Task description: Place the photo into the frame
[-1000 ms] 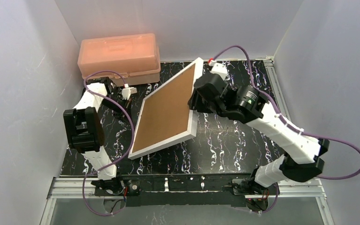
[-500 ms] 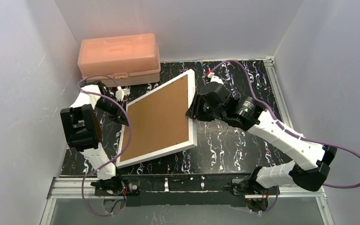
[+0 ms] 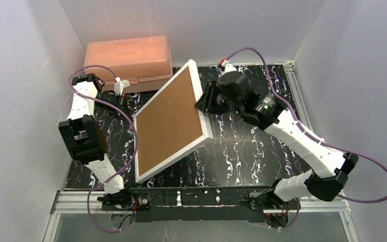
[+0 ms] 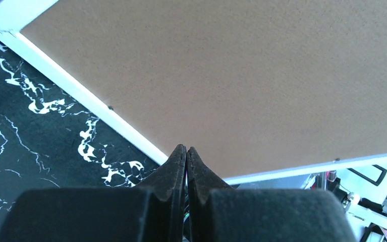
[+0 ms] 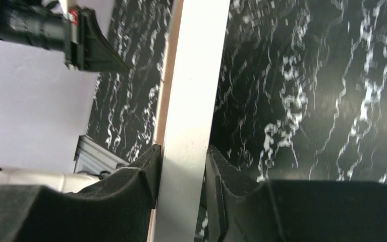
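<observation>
At the middle of the table (image 3: 252, 151), the frame (image 3: 173, 160) hangs tilted, its far corner raised toward the pink box (image 3: 128, 60) and its near corner low over the marbled top. The brown backing board (image 3: 168, 121) faces up and fills the opening. The photo itself is not visible; whether it lies under the board cannot be told.

The right gripper (image 3: 204, 103) clamps the frame's right rail, and in the right wrist view its fingers (image 5: 146, 171) pinch the white edge (image 5: 191, 101) from both sides. The left gripper (image 3: 120, 99) sits just beside the frame's left edge with its fingers pressed together, holding nothing. In the left wrist view the fingertips (image 4: 186, 154) point at the board (image 4: 241, 75) near a corner of the white rail (image 4: 80, 93); contact cannot be judged.

The step appears to be turning the whole frame with the right gripper. To do it well, the right grip should stay square on the rail so that the thin frame does not twist. The closed left tip should stay clear of the board while the frame turns.
</observation>
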